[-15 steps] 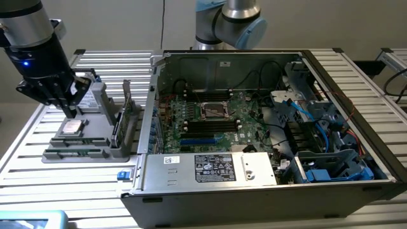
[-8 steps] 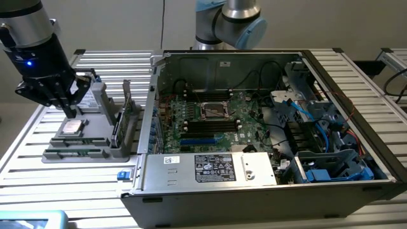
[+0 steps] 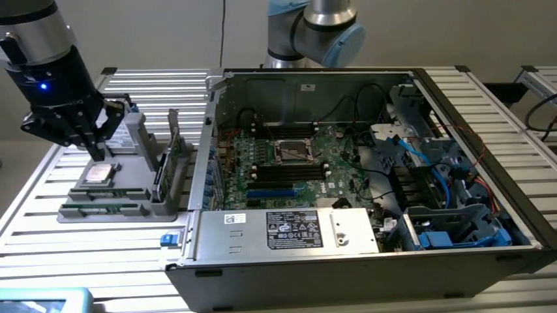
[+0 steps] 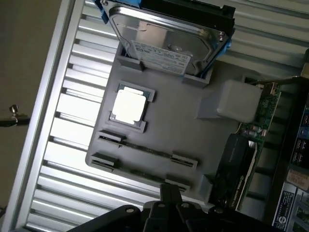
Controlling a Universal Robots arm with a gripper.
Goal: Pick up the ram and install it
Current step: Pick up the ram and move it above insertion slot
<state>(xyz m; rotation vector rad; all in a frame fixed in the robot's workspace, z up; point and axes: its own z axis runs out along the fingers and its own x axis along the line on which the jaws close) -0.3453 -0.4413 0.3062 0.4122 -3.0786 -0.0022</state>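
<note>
Two ram sticks stand on edge in a grey holder [image 3: 139, 210] on the exterior view's left: one ram stick [image 3: 109, 193] [image 4: 145, 149] and a second ram stick [image 3: 103, 209] [image 4: 140, 174] nearer the holder's front edge. My gripper [image 3: 96, 155] [image 4: 170, 194] hangs above the holder, over the silver processor chip [image 3: 98, 173] [image 4: 128, 106], with its fingers shut together and nothing between them. It touches neither stick. The open computer case [image 3: 366, 195] lies on the exterior view's right, its motherboard's black memory slots [image 3: 287, 171] exposed.
On the same holder a silver hard drive [image 3: 130, 134] [image 4: 169, 41] leans at the back and a green expansion card [image 3: 169, 156] [image 4: 258, 113] stands upright beside the case wall. Cables and a drive cage [image 3: 452, 228] crowd the case's right side. The slatted table [image 3: 104, 261] surrounds everything.
</note>
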